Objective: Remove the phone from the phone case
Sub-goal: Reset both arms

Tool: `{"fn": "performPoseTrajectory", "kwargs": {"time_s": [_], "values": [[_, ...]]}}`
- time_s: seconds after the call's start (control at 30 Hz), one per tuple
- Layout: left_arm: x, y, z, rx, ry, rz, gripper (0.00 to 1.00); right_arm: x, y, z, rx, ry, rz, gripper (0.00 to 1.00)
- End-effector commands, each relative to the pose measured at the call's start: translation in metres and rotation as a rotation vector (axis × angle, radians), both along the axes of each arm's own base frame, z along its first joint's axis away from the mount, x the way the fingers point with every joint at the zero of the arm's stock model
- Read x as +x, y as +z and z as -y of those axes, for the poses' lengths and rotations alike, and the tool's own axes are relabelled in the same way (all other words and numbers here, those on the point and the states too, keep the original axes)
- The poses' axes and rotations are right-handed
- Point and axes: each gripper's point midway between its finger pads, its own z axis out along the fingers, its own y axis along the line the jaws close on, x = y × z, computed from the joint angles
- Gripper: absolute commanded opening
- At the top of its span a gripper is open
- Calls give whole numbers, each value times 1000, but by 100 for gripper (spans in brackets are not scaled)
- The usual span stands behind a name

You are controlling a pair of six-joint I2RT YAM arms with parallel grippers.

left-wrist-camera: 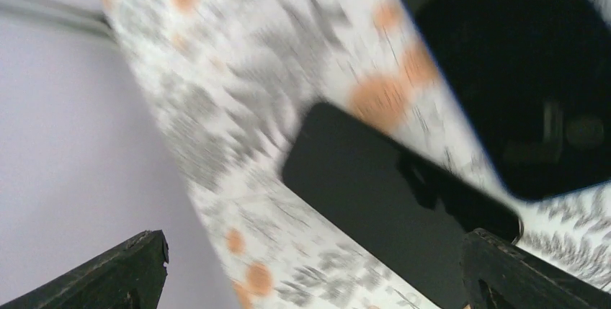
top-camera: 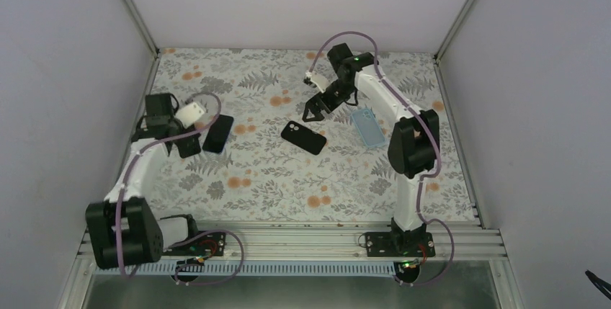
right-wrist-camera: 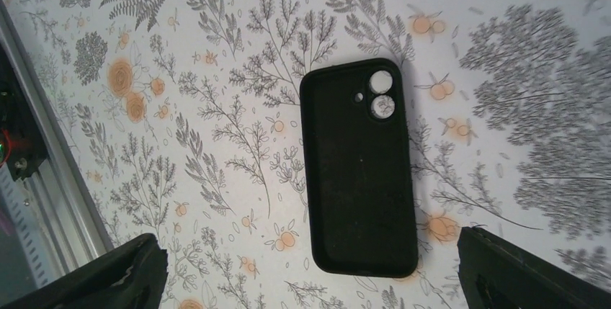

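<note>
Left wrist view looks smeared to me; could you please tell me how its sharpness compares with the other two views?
Left wrist: motion-smeared, the floral cloth streaked and the dark glossy slabs soft-edged with a faint reflection. Right wrist: sharp, the black phone case crisp, a soft shadow along its right edge. Top external: evenly lit, in focus, no glare.

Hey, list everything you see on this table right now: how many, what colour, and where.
black phone case: one, black, middle of the table, lying flat; the cloth shows through its camera holes.
phones: two, black, left side, lying flat by the left arm's tip.
light blue phone-shaped item: one, light blue, right side beside the right arm; case or phone, cannot tell.
floral tablecloth: one, white with grey leaves and orange flowers, covering the table.
left end effector: one, black, open, over the phones.
right end effector: one, black, open, above the black phone case.
</note>
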Motion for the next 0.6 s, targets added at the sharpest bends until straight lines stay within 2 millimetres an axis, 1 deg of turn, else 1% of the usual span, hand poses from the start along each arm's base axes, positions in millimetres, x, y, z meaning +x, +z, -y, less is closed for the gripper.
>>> {"fn": "performPoseTrajectory", "kwargs": {"time_s": [0.0,0.07,0.13,0.17,0.2,0.23,0.27,0.33,0.43,0.47,0.53,0.57], "values": [[-4,101,45,-261,-79,135,100,4,51,10,10,-22,168,100],[-7,144,59,-359,-94,211,100,7,63,23,-18,-58,233,100],[-12,177,67,-434,-85,281,100,12,76,44,-58,-121,314,100],[-14,192,70,-461,-81,316,100,14,84,59,-58,-162,352,100],[-17,203,71,-482,-72,344,100,14,84,74,-55,-198,369,100],[-19,212,70,-496,-54,378,100,14,100,88,-31,-239,428,100],[-20,220,68,-511,-29,411,100,15,107,105,-24,-291,463,100],[-23,231,60,-506,21,478,100,22,113,142,-44,-412,534,100],[-27,239,49,-500,86,552,100,26,104,205,-89,-591,599,100],[-29,240,48,-507,95,569,100,25,101,220,-77,-633,615,100],[-33,243,50,-537,101,598,100,22,94,241,-86,-690,625,100],[-35,243,52,-557,99,608,100,23,95,250,-98,-723,632,100]]}}
